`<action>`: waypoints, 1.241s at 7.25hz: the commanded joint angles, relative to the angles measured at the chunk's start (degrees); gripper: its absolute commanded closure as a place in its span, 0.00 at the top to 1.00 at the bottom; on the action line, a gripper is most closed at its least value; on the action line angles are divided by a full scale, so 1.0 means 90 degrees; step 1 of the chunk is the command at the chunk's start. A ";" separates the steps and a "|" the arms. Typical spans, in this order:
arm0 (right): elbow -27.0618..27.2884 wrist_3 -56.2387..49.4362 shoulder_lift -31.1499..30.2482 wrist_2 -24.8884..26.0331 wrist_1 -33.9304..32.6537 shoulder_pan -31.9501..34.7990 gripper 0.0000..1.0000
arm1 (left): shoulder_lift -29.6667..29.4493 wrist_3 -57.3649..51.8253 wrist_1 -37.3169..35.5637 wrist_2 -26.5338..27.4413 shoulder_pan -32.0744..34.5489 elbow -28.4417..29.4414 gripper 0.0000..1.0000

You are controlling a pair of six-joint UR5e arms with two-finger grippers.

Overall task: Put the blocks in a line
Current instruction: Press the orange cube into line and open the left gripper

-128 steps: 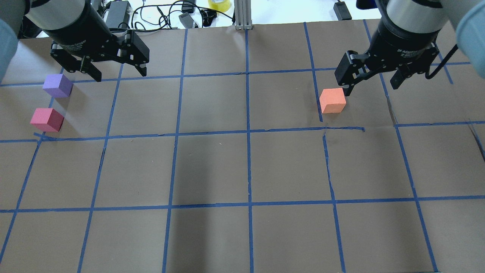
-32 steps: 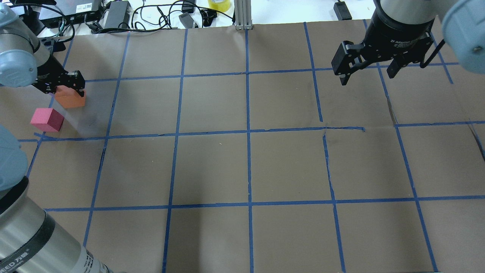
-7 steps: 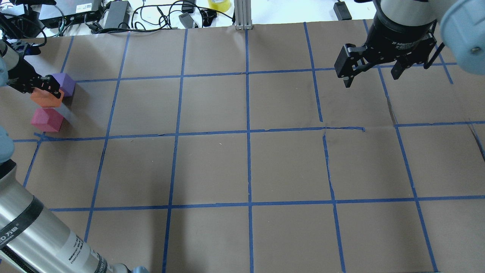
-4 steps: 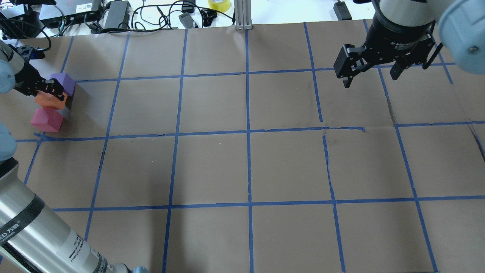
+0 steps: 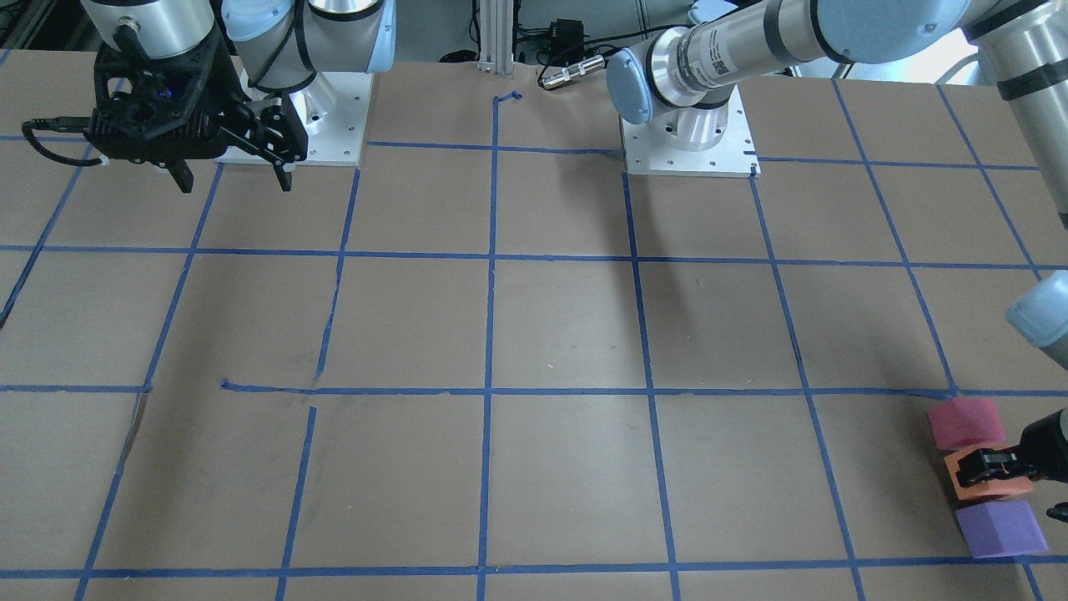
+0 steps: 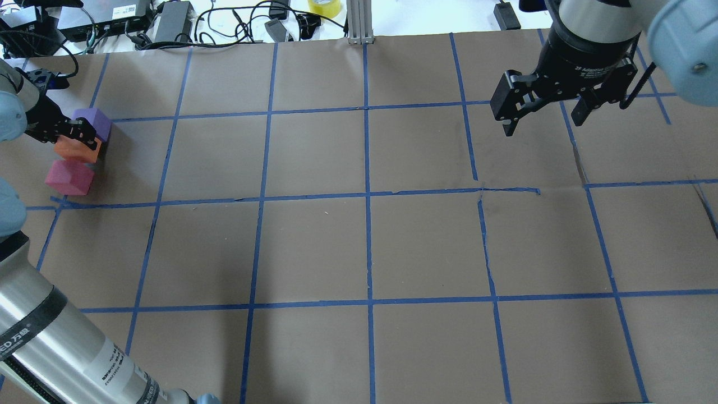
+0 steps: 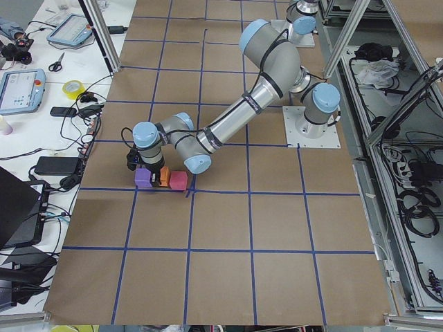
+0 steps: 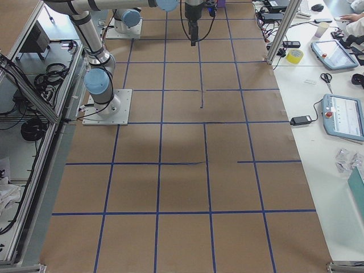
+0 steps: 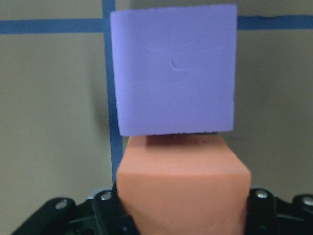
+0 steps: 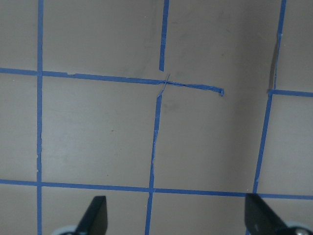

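Note:
Three blocks sit in a short row at the table's far left. The purple block (image 6: 96, 120) (image 5: 999, 529) is farthest, the orange block (image 6: 77, 151) (image 5: 968, 487) is in the middle, and the pinkish-red block (image 6: 69, 177) (image 5: 965, 421) is nearest. My left gripper (image 6: 77, 141) (image 9: 182, 211) is shut on the orange block (image 9: 182, 180), which touches the purple block (image 9: 172, 68) in the left wrist view. My right gripper (image 6: 543, 124) (image 5: 234, 179) is open and empty, hovering over the far right of the table.
The brown paper table cover (image 6: 364, 247) carries a blue tape grid, with a torn strip (image 6: 507, 191) right of centre. Cables, power bricks and a yellow tape roll (image 6: 324, 5) lie beyond the far edge. My left arm's forearm (image 6: 50, 342) crosses the near left corner.
Earlier the orange block lay under my right gripper; now my left gripper holds it between the purple and pinkish-red blocks. In the last second it shifted slightly right and nearer.

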State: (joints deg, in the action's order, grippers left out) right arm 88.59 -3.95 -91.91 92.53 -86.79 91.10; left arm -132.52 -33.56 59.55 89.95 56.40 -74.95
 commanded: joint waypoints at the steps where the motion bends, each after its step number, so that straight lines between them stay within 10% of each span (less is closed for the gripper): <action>1: 0.0000 0.0019 -0.0002 0.0003 -0.0005 0.0004 1.00 | -0.0080 0.0008 -0.0054 -0.0004 -0.0007 0.0017 0.00; 9: 0.0049 0.0087 0.0008 -0.0017 -0.0123 0.0005 1.00 | -0.0129 -0.0187 -0.0103 -0.0004 -0.0036 0.0017 0.05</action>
State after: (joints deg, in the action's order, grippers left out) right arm 89.03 -3.28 -91.85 92.29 -87.93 91.14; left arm -133.68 -35.10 58.66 89.91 56.08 -74.79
